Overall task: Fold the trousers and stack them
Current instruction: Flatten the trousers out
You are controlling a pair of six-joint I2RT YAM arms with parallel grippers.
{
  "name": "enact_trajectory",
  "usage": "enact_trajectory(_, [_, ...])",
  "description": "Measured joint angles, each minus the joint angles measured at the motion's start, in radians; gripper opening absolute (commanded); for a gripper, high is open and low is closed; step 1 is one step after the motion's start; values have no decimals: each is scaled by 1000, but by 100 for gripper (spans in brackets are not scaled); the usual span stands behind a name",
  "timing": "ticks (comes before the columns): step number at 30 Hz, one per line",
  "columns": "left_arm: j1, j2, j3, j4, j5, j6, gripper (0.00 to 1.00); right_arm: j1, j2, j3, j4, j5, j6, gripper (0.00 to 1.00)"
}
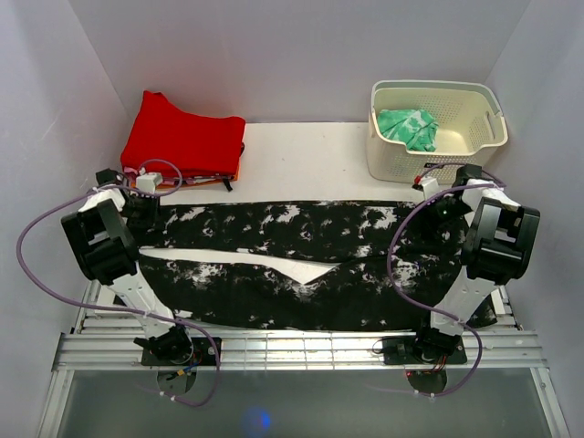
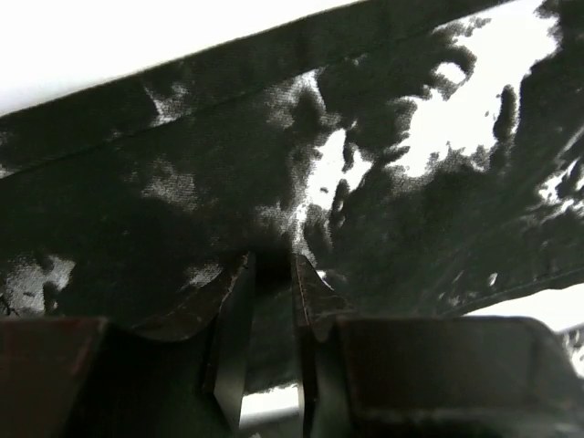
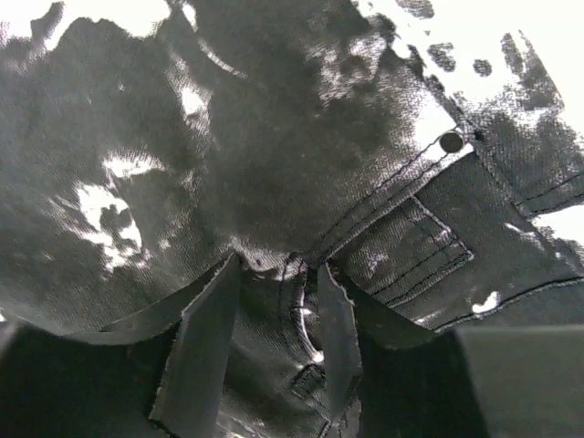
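Clenching the left claw [image 2: 272, 260] on the trousers [image 2: 137, 210], with fingers nearly together and dark cloth filling the narrow slot between them. Pinching near a long straight edge of the cloth, with bare white surface [image 2: 109, 36] just past that edge.

Grasping the same trousers with the right claw [image 3: 278, 266], with fingers set wider and bunched cloth rising between them. Gripping at the waist end, near a round metal rivet [image 3: 451, 141] and a stitched pocket corner [image 3: 415, 242].

From the top view: holding the two far corners, left claw at the far leg's hem end, right claw at the waist end. Lying spread flat across the middle of the surface, black with white splatter, with legs pointing to the left arm's side and waist on the right arm's side. Showing a thin white wedge of surface between the two legs, widening toward the crotch. Reaching with the near leg almost to the slotted metal rail [image 1: 301, 347] by the arm bases.

Sitting well apart at the far left: folded red garment [image 1: 182, 141]. Standing at the far right: cream perforated basket [image 1: 429, 88], holding green patterned cloth [image 1: 409, 128]. Looping off both arms: purple cables [image 1: 36, 265].
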Motion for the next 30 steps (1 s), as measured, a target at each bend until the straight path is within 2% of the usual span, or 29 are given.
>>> enact_trajectory(6, [53,-111,-142,-6,-26,74,32,1,-109,-139,36,32,-98,43])
enact_trajectory(8, [82,-137,-171,-22,-30,101,37,1,-136,-170,35,39,-120,45])
enact_trajectory(12, [120,-161,-179,-82,-33,139,56,0,-163,-181,-4,54,-127,56])
enact_trajectory(16, [134,-169,-114,-171,-24,162,60,-19,-164,-73,-116,61,-114,62])
enact_trajectory(20, [134,-209,-40,-228,-20,187,56,-49,-183,63,-206,51,-119,59])
enact_trajectory(23, [141,-272,-58,-266,-26,208,50,-64,-241,64,-278,43,-144,53])
enact_trajectory(26, [163,-341,-134,-301,-48,230,46,-67,-294,-6,-356,39,-177,48])
enact_trajectory(30, [202,-400,-277,-323,-96,241,43,-65,-325,-189,-382,52,-199,43])
